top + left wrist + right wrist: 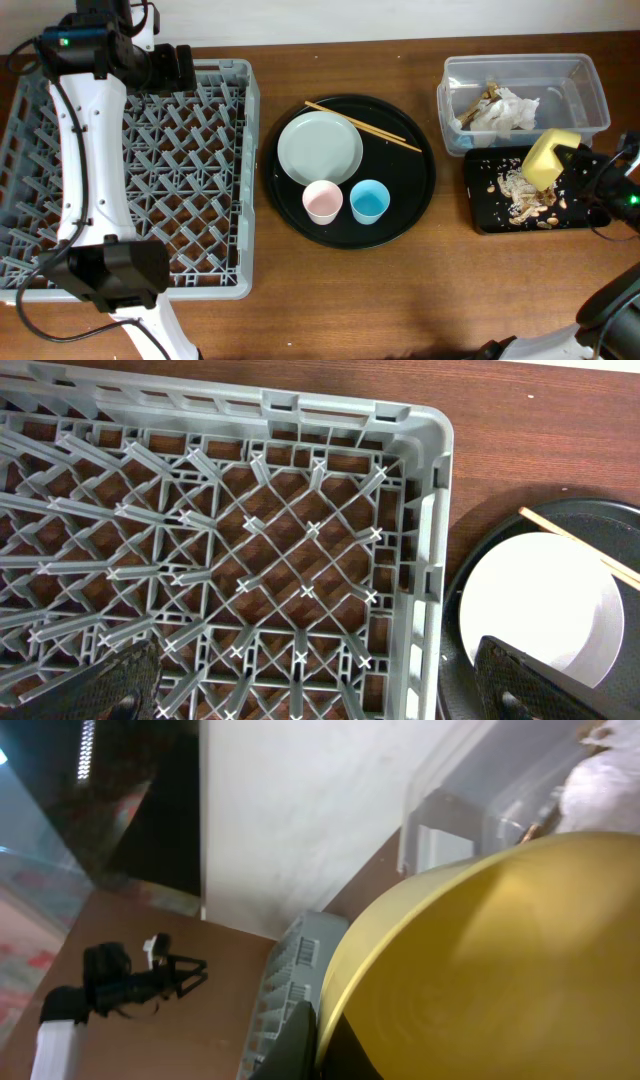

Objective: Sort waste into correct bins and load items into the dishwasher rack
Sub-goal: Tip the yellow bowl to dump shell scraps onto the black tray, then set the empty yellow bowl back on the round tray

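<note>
Napkins [505,110] in clear tub [520,62], scraps [520,188] on black tray [480,215], far right corner. Right jaws clamped on yellow bowl [545,160] above that tray. Left jaws apart over rack [190,170], left edge, nothing loaded. Plate [320,148], pink cup [322,201], blue cup [369,201], chopsticks [365,125] wait centre.

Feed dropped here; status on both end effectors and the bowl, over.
Left end effector open, empty, over dishwasher rack corner. Right end effector shut on yellow bowl, tipped above black tray holding scraps. No obstruction seen.
</note>
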You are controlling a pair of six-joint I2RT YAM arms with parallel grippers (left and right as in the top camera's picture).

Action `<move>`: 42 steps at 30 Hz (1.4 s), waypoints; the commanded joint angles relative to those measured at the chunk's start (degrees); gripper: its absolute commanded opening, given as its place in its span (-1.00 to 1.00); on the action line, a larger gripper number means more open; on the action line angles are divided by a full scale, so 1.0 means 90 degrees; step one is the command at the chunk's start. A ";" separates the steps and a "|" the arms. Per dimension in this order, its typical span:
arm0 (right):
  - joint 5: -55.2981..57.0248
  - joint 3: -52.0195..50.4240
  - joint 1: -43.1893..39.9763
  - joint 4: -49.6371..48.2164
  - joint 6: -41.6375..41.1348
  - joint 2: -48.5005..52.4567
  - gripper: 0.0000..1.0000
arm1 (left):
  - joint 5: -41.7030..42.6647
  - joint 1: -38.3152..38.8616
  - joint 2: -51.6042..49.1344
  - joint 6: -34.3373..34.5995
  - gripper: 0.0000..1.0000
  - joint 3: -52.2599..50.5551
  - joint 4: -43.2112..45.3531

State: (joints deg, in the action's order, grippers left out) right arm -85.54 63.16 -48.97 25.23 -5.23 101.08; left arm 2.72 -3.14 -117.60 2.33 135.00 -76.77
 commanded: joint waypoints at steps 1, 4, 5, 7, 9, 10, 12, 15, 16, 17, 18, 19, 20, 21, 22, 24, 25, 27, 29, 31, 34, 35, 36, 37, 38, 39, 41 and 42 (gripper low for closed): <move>0.0182 0.0000 0.0097 -0.0073 -0.0114 -0.0158 -0.92 | -0.0024 -0.0002 -0.0063 -0.0119 0.99 -0.0007 -0.0005; 0.0199 0.0007 0.0420 -0.0403 -0.0097 -0.0192 -0.92 | -0.0022 -0.0002 -0.0061 -0.0121 0.99 -0.0007 -0.0005; 0.0447 0.0056 0.0610 -0.0403 -0.0146 -0.0204 -0.92 | -0.0024 -0.0002 -0.0061 -0.0121 0.99 -0.0007 -0.0005; 0.0797 0.0221 0.1022 -0.0403 -0.0308 -0.0253 -0.92 | -0.0022 -0.0002 -0.0061 -0.0119 0.99 -0.0007 -0.0005; 0.1253 0.0449 0.1552 -0.0398 -0.0542 -0.0432 -0.92 | -0.0022 -0.0002 -0.0061 -0.0121 0.99 -0.0007 -0.0005; 0.1423 0.0554 0.1775 -0.0396 -0.0668 -0.0544 -0.92 | -0.0022 -0.0002 -0.0063 -0.0119 0.99 -0.0007 -0.0005; 0.1644 0.0731 0.2142 -0.0277 -0.0838 -0.0775 -0.92 | -0.0024 -0.0002 -0.0063 -0.0119 0.99 -0.0007 -0.0005; 0.2324 0.0959 0.2953 0.0053 -0.0935 -0.1234 -0.92 | -0.0024 -0.0002 -0.0061 -0.0121 0.99 -0.0007 -0.0005; 0.2817 0.1107 0.3337 0.0265 -0.0935 -0.1375 -0.92 | -0.0024 -0.0002 -0.0061 -0.0119 0.99 -0.0007 -0.0005; 0.3419 0.1375 0.3791 0.0566 -0.0933 -0.1440 -0.92 | -0.0022 -0.0002 -0.0061 -0.0121 0.99 -0.0007 -0.0005; 0.4097 0.1693 0.4228 0.0916 -0.0928 -0.1440 -0.92 | -0.0022 -0.0002 -0.0061 -0.0121 0.99 -0.0007 -0.0005; 0.4760 0.1923 0.4631 0.1188 -0.0891 -0.1440 -0.92 | -0.0024 -0.0002 -0.0061 -0.0119 0.99 -0.0007 -0.0005; 0.5688 0.2215 0.5124 0.1532 -0.0850 -0.1435 -0.92 | -0.0024 -0.0002 -0.0061 -0.0121 0.99 -0.0007 -0.0005; 0.6550 0.2438 0.5627 0.1773 -0.0848 -0.1428 -0.92 | -0.0024 -0.0002 -0.0061 -0.0121 0.99 -0.0007 -0.0005; 0.7507 0.2572 0.6173 0.1928 -0.0852 -0.1428 -0.92 | -0.0022 -0.0002 -0.0061 -0.0119 0.99 -0.0007 -0.0005; 0.8374 0.2582 0.6708 0.2006 -0.0855 -0.1382 -0.92 | -0.0024 -0.0002 -0.0061 -0.0119 0.99 -0.0007 -0.0005; 0.8801 0.2582 0.6980 0.2059 -0.0852 -0.1263 -0.92 | -0.0024 -0.0002 -0.0063 -0.0119 0.99 -0.0007 -0.0005; 0.8973 0.2582 0.7305 0.2130 -0.0809 -0.0884 -0.92 | -0.0022 -0.0002 -0.0061 -0.0119 0.99 -0.0007 -0.0005; 0.9258 0.2582 0.7400 0.2327 -0.0809 -0.0403 -0.92 | -0.0024 -0.0002 -0.0063 -0.0119 0.99 -0.0007 -0.0005; 0.9248 0.2579 0.7400 0.2467 -0.0809 0.0131 -0.92 | -0.0024 -0.0002 -0.0061 -0.0119 0.99 -0.0007 -0.0005; 0.8973 0.2579 0.7405 0.2535 -0.0809 0.1035 -0.91 | -0.0024 -0.0002 -0.0061 -0.0121 0.99 -0.0007 -0.0005; 0.8847 0.2579 0.7407 0.2509 -0.0809 0.1270 -0.92 | -0.0024 -0.0002 -0.0061 -0.0121 0.99 -0.0007 -0.0002; 0.8728 0.2579 0.7412 0.2482 -0.0809 0.1491 -0.92 | -0.0024 -0.0002 -0.0061 -0.0121 0.99 -0.0007 -0.0005; 0.8694 0.2579 0.7419 0.2470 -0.0806 0.1639 -0.91 | -0.0024 -0.0002 -0.0063 -0.0121 0.99 -0.0007 -0.0007; 0.8697 0.2579 0.7444 0.2438 -0.0806 0.1700 -0.92 | -0.0022 -0.0002 -0.0061 -0.0119 0.99 -0.0007 -0.0005; 0.8701 0.2579 0.7487 0.2402 -0.0806 0.1705 -0.92 | -0.0024 -0.0002 -0.0061 -0.0121 0.99 -0.0007 -0.0005; 0.8699 0.2579 0.7584 0.2412 -0.0806 0.1705 -0.92 | -0.0022 -0.0002 -0.0061 -0.0119 0.99 -0.0007 -0.0005; 0.8699 0.2579 0.7616 0.2436 -0.0806 0.1712 -0.92 | -0.0022 -0.0002 -0.0061 -0.0119 0.99 -0.0007 -0.0005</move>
State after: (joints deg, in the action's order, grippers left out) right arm -5.85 85.82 17.89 47.16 -12.99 115.72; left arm 2.72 -3.14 -117.60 2.33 135.00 -76.77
